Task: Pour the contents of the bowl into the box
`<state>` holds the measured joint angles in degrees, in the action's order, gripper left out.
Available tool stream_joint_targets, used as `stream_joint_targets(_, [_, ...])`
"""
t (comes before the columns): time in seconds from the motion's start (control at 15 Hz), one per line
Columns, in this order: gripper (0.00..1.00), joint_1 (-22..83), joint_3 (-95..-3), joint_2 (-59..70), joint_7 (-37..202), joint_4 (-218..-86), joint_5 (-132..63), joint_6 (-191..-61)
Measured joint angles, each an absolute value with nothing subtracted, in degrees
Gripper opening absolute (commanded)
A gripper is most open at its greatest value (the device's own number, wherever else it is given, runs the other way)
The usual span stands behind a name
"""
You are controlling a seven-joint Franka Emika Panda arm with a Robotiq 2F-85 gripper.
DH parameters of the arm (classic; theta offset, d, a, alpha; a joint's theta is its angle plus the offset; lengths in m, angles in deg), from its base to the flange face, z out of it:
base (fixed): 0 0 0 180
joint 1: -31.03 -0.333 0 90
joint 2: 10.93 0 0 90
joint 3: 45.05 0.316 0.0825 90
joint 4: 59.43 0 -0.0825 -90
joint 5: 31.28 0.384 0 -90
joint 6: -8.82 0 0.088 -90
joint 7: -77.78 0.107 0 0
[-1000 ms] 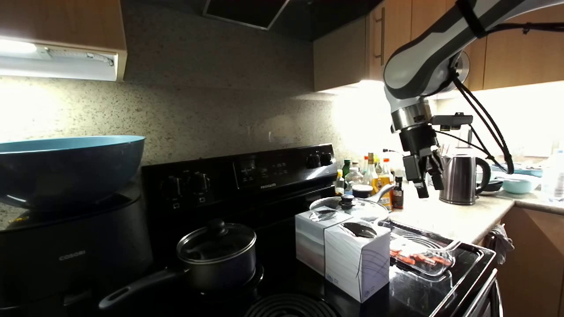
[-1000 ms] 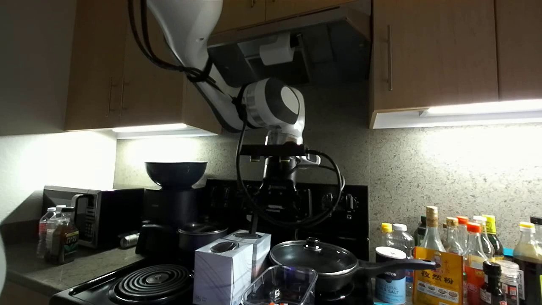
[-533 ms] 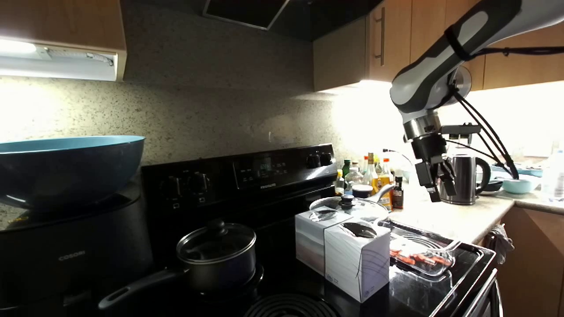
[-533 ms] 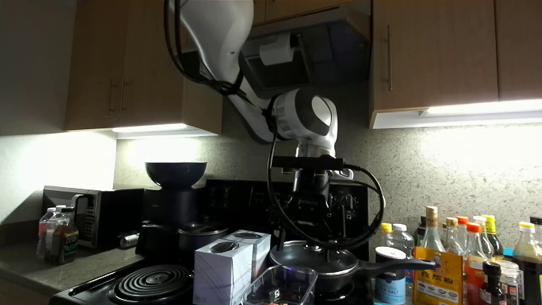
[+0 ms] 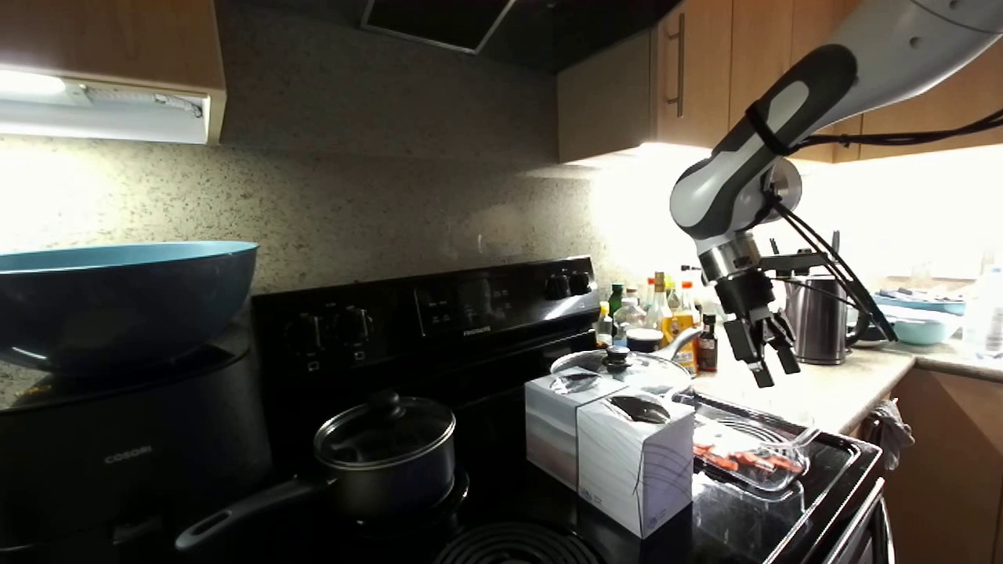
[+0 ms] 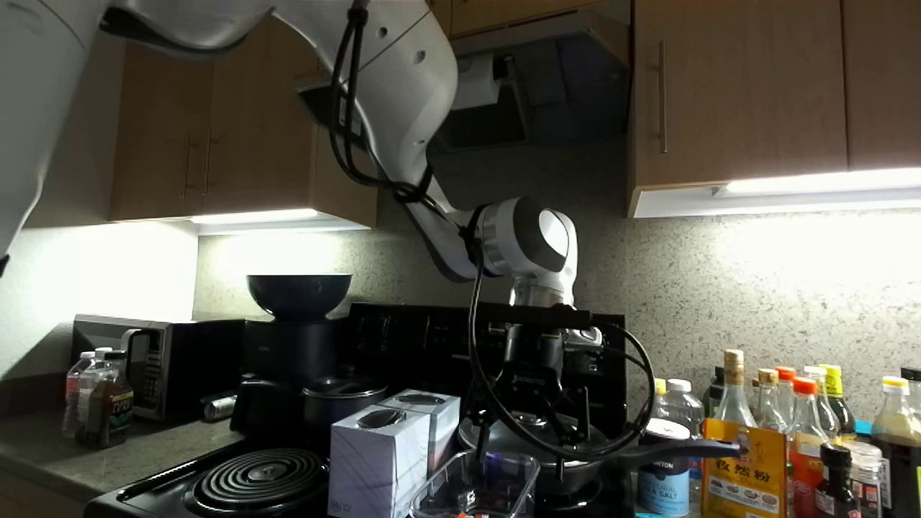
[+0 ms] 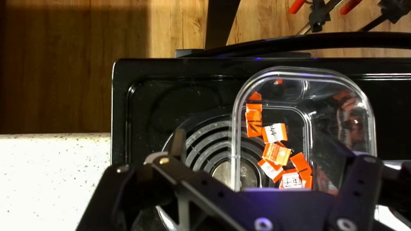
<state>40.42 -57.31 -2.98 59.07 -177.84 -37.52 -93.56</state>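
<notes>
Clock positions refer to an exterior view; the hub is the pair of white boxes (image 5: 611, 458), 12 o'clock straight up.

Between 9 and 10 o'clock: one large bowl (image 5: 125, 309), dark outside and blue inside, resting on one black appliance (image 5: 133, 470). At 9 o'clock: one black lidded pot (image 5: 396, 470), its handle (image 5: 251, 505) directed toward 8 o'clock.

At the hub: two white boxes, upright, side by side and touching (each has one oval opening in its top). At 12 o'clock, behind them: one lidded pan (image 5: 646, 368). Between 12 and 1 o'clock: a group of bottles (image 5: 657, 312) (too closely packed to count).

At 3 o'clock, just beside the boxes: one clear bowl (image 7: 237, 134), upright on the cooktop (image 7: 179, 91) and partly over one coil burner (image 7: 205, 146). Contact between bowl and boxes cannot be determined. The wrist view shows orange-red pieces (image 7: 276, 154) inside the bowl: at least six (they overlap, so an exact count cannot be given); several carry white printed patches.

At 2 o'clock: one gripper (image 5: 776, 370), pointing downward, near the clear bowl and higher than it. Its two fingers (image 5: 762, 374) stand spread wide apart. Also at 2 o'clock, farther out: one dark kettle (image 5: 815, 325), standing on the counter (image 5: 787, 395).
</notes>
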Motion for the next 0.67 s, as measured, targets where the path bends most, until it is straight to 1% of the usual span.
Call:
stream_joint_targets(0.53, [1.00,40.6,-57.0,-0.4,59.1,-175.7,-37.5,-92.6])
stream_joint_targets(0.6, [0.88,40.6,-56.9,-0.2,59.1,-175.7,-37.5,-92.6])
stream_joint_targets(0.67, [0.73,40.6,-56.9,0.0,59.1,-175.7,-37.5,-92.6])
